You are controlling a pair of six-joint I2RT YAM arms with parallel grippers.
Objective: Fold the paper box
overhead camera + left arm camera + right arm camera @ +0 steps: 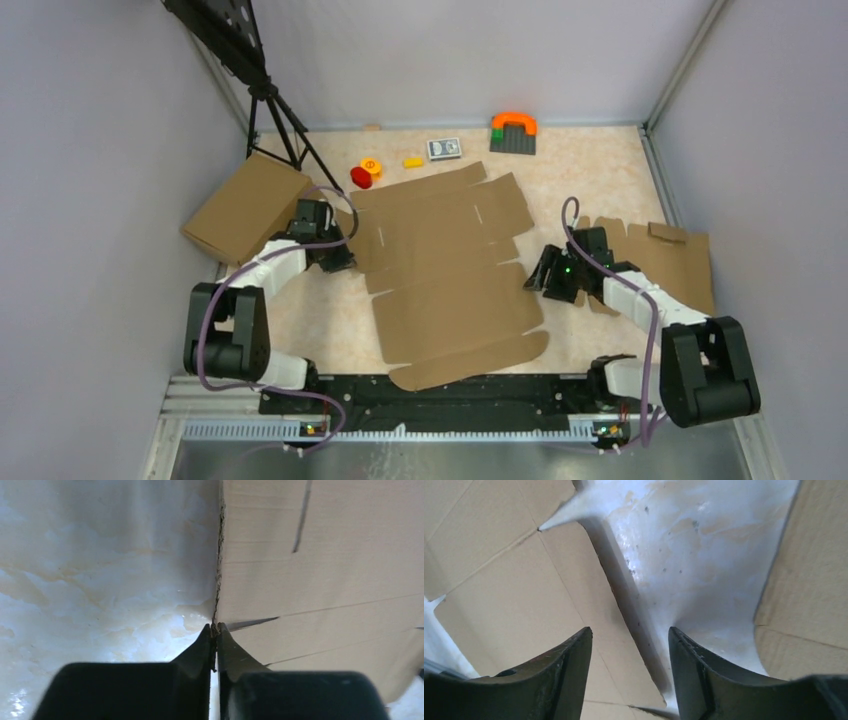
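**Cardboard spread flat, one edge pinched**

The paper box (450,270) is an unfolded brown corrugated sheet lying on the table (590,170) between the two arms. Its outline is cut into flaps, tabs and short slits, and crease lines run across it. The left fingers (200,647) are clenched on its left edge, with the raw fluted rim caught between their tips. The right fingers (569,655) stand apart, low at the sheet's right edge, grasping nothing.
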